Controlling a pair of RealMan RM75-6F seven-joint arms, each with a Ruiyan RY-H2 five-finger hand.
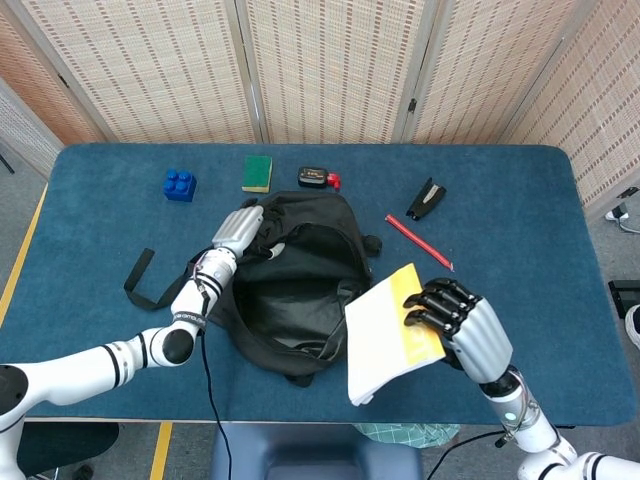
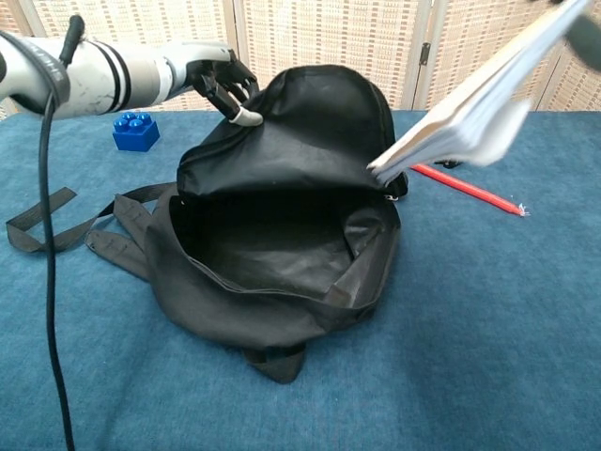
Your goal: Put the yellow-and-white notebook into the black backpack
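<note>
The black backpack [image 1: 295, 300] [image 2: 272, 263] lies mid-table with its mouth wide open. My left hand [image 1: 240, 232] [image 2: 218, 83] grips the raised top flap at its upper left and holds it up. My right hand [image 1: 462, 325] holds the yellow-and-white notebook [image 1: 390, 332] [image 2: 474, 108] tilted in the air, its lower corner at the right rim of the opening. In the chest view the right hand itself is almost out of the picture at the top right.
Along the far side lie a blue block [image 1: 180, 185], a green-and-yellow sponge [image 1: 257, 172], a small black-and-red device [image 1: 318, 178], a black stapler [image 1: 427, 198] and a red pencil [image 1: 420, 243]. A backpack strap [image 1: 140, 280] trails left.
</note>
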